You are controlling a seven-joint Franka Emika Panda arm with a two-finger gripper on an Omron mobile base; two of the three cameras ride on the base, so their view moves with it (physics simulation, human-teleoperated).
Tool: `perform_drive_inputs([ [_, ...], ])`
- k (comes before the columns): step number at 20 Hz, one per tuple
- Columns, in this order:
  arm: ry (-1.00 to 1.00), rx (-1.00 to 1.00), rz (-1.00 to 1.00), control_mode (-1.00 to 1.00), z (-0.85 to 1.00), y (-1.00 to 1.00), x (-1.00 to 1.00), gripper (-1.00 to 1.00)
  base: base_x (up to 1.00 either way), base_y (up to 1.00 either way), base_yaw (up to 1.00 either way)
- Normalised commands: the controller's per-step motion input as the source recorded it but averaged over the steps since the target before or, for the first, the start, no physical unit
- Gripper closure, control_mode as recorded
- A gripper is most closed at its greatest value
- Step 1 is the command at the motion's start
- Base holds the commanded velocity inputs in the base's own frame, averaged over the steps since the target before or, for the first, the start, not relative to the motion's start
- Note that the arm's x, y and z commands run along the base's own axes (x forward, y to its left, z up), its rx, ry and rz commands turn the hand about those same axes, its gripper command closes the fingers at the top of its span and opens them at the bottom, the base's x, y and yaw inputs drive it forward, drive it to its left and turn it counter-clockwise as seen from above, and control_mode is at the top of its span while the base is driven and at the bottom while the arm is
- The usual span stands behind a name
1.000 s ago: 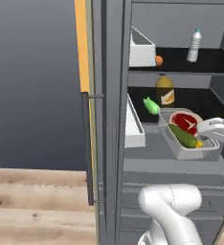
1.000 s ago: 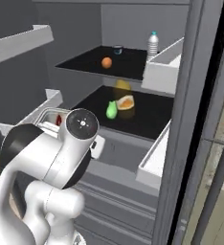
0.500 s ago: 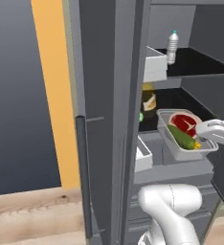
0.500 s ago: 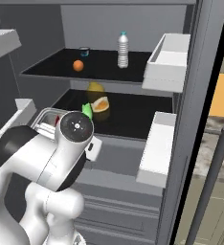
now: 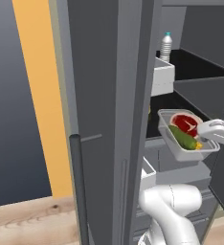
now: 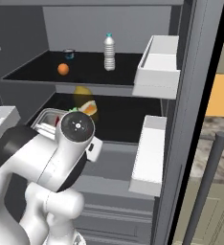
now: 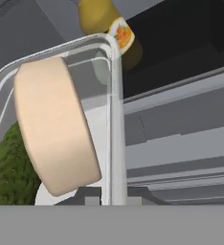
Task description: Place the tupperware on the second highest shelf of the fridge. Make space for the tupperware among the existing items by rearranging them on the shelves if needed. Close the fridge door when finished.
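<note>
Tupperware (image 5: 186, 135), a translucent grey tub with red meat slice and green cucumber, hangs before the open dark grey fridge (image 5: 114, 95), clamped in the closed tool (image 5: 206, 135). Shelving and door-closing remain.

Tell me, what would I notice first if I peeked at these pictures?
Probably the tupperware, a see-through tub with red meat and a green cucumber, held in front of the open fridge by the gripper at its right edge. Next, the clear bottle standing on the black upper shelf, with a small orange piece to its left.
</note>
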Motion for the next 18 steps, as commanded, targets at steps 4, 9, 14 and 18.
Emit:
perform_drive_inputs([
  [4, 0.05, -0.04, -0.13, -1.0, -0.13, 0.0, 0.04, 1.0, 0.1, 0.03, -0.03],
  [9, 0.02, -0.07, -0.42, -1.0, -0.18, -0.09, -0.02, 1.0, 0.0, 0.0, 0.0],
  [14, 0.11, 0.0, -0.4, -1.0, 0.0, -0.4, 0.06, 1.0, 0.0, 0.0, 0.0],
  [18, 0.14, 0.0, -0.1, -1.0, 0.0, -0.3, 0.35, 1.0, 0.0, 0.0, 0.0],
])
